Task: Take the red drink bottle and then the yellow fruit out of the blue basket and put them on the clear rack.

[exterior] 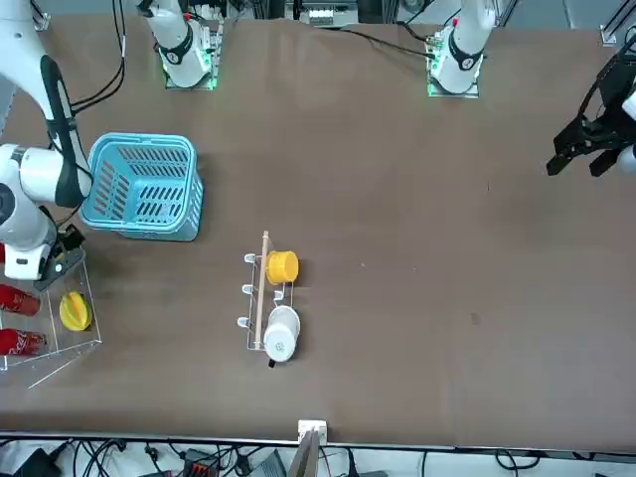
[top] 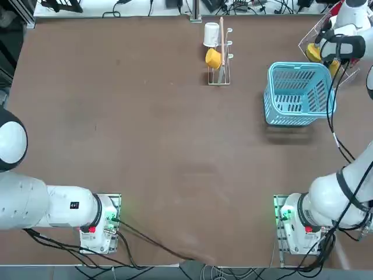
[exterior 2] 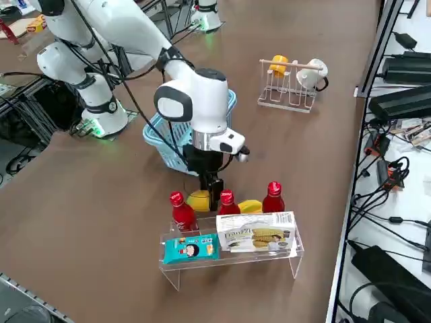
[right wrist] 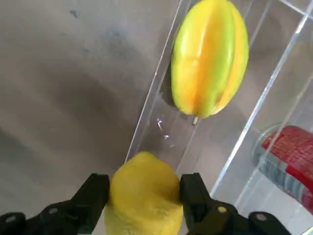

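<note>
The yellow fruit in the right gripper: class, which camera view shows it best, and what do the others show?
The right wrist view: the yellow fruit sits large between the right gripper's fingers, over the clear rack. The right side view shows a yellow sliver beside the gripper. The top view shows part of it beside the arm; in the front view the arm hides it.

I see even bright overhead light, soft shadow beside the light-blue slotted plastic basket point(top: 298, 93), wrist view softly blurred, no glare.

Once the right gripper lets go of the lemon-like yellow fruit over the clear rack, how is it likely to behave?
Round and smooth, the yellow fruit probably rolls on release. The clear rack looks slick, so it may slide. The right gripper pinches it without visible denting, so it seems firm.
</note>
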